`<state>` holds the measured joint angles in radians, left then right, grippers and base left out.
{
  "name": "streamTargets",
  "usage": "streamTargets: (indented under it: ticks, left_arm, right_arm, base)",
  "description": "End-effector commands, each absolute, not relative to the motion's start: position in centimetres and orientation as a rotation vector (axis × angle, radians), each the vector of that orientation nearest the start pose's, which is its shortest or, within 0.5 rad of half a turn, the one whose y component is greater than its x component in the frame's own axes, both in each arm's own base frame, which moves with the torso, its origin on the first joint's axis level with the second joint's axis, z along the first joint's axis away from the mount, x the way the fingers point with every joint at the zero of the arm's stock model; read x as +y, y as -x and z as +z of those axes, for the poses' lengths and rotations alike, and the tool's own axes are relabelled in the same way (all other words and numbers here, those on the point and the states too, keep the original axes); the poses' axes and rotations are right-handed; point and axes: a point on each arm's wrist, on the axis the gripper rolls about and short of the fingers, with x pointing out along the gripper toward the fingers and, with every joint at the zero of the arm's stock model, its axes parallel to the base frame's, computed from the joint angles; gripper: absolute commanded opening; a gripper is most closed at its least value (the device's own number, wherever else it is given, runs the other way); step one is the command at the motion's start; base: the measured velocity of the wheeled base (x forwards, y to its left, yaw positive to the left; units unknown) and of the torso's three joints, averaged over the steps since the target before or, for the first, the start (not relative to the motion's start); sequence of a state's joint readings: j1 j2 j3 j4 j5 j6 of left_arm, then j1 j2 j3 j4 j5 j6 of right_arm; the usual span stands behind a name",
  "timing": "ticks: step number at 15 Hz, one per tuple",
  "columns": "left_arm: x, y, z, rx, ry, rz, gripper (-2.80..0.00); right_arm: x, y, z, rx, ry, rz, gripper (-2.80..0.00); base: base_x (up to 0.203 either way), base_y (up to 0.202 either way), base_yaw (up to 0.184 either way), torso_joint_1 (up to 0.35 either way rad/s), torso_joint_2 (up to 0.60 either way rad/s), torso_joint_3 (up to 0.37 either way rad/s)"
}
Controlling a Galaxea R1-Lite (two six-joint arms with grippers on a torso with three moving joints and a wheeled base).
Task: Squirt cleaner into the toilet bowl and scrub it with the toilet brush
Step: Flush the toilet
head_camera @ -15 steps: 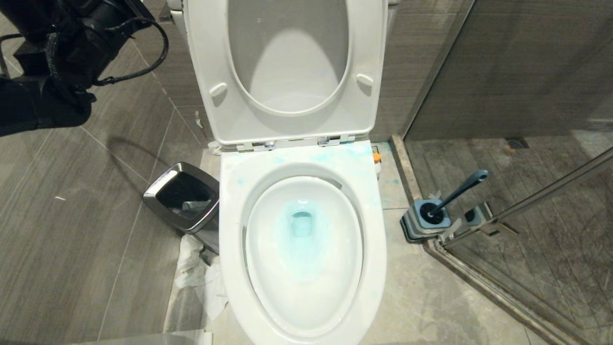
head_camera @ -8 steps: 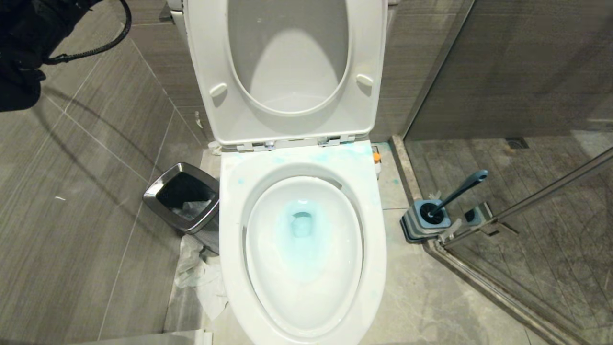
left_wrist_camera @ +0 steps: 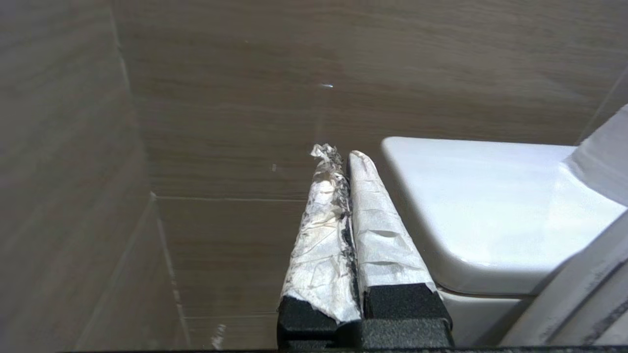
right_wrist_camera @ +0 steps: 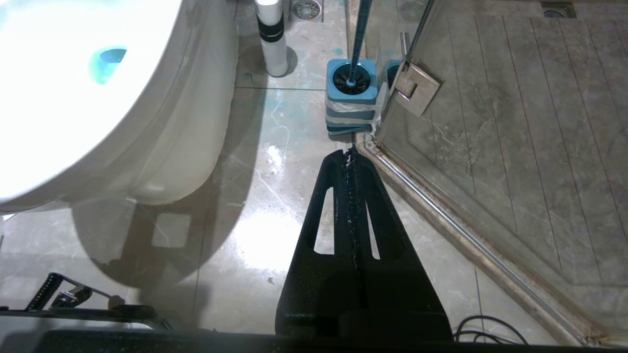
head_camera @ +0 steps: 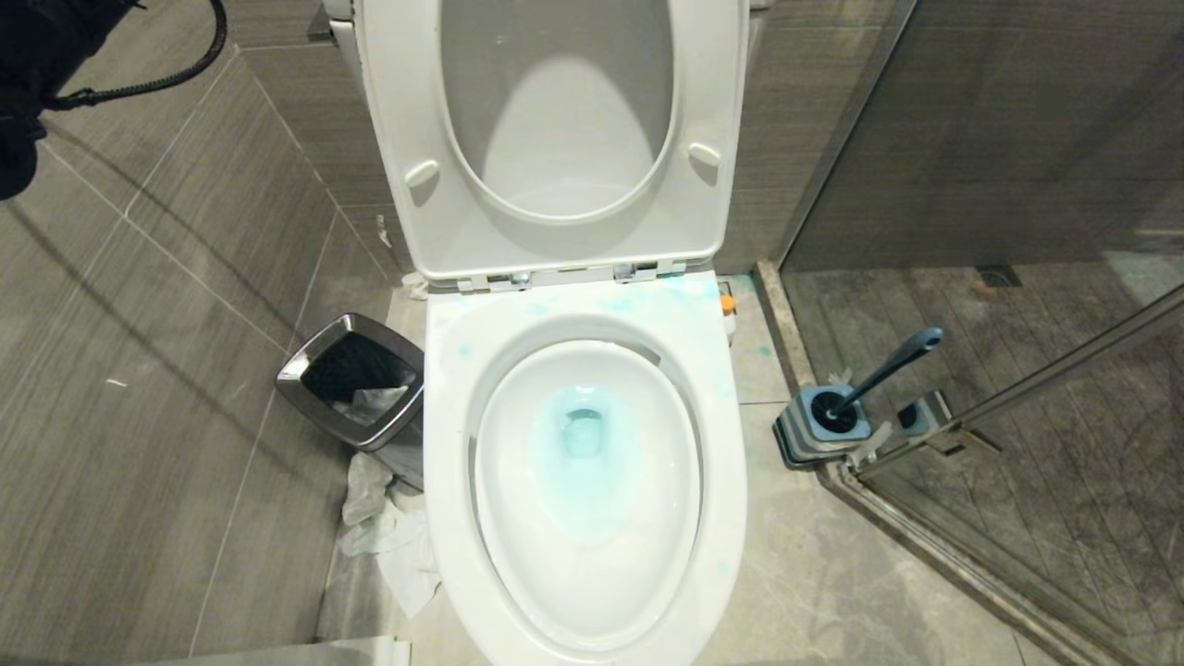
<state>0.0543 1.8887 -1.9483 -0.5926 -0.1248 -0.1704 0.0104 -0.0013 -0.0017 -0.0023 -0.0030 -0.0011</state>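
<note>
The toilet bowl (head_camera: 444, 444) fills the middle of the head view with its seat and lid (head_camera: 555, 120) raised. Turquoise cleaner (head_camera: 583, 453) tints the water, and pale blue smears (head_camera: 647, 296) mark the back rim. The toilet brush (head_camera: 888, 368) stands in its light-blue-topped holder (head_camera: 814, 435) on the floor to the right of the bowl. My left arm (head_camera: 28, 55) shows only in the top left corner. My left gripper (left_wrist_camera: 342, 153) is shut and empty, its taped fingers beside the white tank (left_wrist_camera: 490, 206). My right gripper (right_wrist_camera: 349, 151) hangs shut and empty over the floor, short of the brush holder (right_wrist_camera: 351, 105).
A chrome-rimmed waste bin (head_camera: 356, 388) stands left of the bowl, with crumpled white paper (head_camera: 388, 536) on the floor beside it. A glass shower door (head_camera: 1017, 388) and its metal hinge (right_wrist_camera: 416, 87) adjoin the brush holder. A white cylinder with a black band (right_wrist_camera: 272, 39) stands to the right of the toilet.
My left arm has drawn up and to the left, so only a small part remains in the head view's corner. The bowl, brush and bin have not moved.
</note>
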Motion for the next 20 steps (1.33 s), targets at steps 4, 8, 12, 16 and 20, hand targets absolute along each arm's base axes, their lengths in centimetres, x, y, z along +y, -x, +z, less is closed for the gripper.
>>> streamTargets:
  ticks: [4,8,12,16,20]
  left_arm:
    - [2.0,-33.0,44.4,-0.689,0.083,-0.091,-2.80]
    - [1.8,-31.4,45.6,-0.731,0.087,-0.087,-2.80]
    - [0.4,-29.8,46.6,-0.762,0.139,-0.133,-2.80]
    - [-1.5,-30.2,46.4,-0.746,0.158,-0.191,-2.80]
    - [-2.4,-32.1,45.0,-0.685,0.168,-0.176,-2.80]
  right_arm:
    - [0.0,2.3,7.6,-0.005,0.002,0.008,-2.80]
    - [0.0,2.3,7.6,-0.005,0.002,0.008,-2.80]
    - [0.0,2.3,7.6,-0.005,0.002,0.009,-2.80]
    - [0.0,2.3,7.6,-0.005,0.002,0.008,-2.80]
    - [0.0,2.3,7.6,-0.005,0.002,0.008,-2.80]
  base:
    - [0.000,0.000,0.000,0.004,0.00,-0.090]
    - [0.000,0.000,0.000,0.002,0.00,-0.156]
    - [0.000,0.000,0.000,0.003,0.00,-0.023]
    - [0.000,0.000,0.000,0.000,0.00,0.000]
    - [0.000,0.000,0.000,0.000,0.00,0.000]
